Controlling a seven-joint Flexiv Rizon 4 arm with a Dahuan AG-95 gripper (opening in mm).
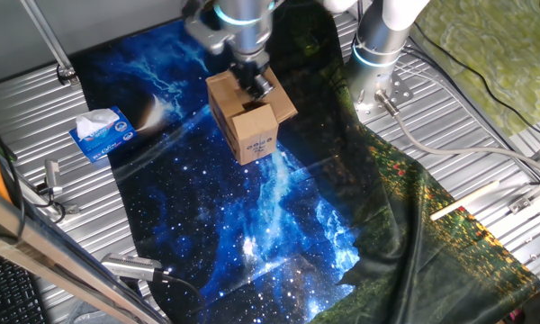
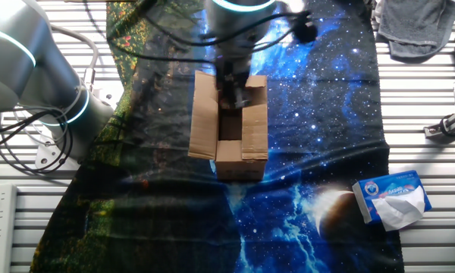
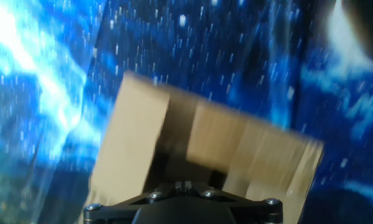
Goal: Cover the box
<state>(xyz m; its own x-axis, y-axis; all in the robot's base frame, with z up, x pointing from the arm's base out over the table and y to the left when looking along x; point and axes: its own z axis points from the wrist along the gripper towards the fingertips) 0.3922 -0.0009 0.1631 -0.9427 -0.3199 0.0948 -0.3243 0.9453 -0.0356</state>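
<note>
The box [image 1: 248,124] is a small brown carton standing on the starry blue cloth [image 1: 252,225], its labelled side with dark print facing the camera in one fixed view. In the other fixed view the box [image 2: 229,130] has one long flap standing up on the left, another leaning on the right, and a dark opening between them. My gripper [image 1: 253,84] is directly over the top of the box, its tips down at the opening [image 2: 234,91]. The hand view shows the box [image 3: 236,149] blurred and close below the gripper [image 3: 184,184], whose fingers are together with nothing between them.
A blue and white tissue box [image 1: 102,133] [image 2: 393,199] lies across the cloth's edge. The arm's base [image 1: 380,54] [image 2: 38,76] stands beside the box. A grey rag [image 2: 413,26], a white stick [image 1: 463,202] and metal tools [image 2: 447,125] lie on the slatted table.
</note>
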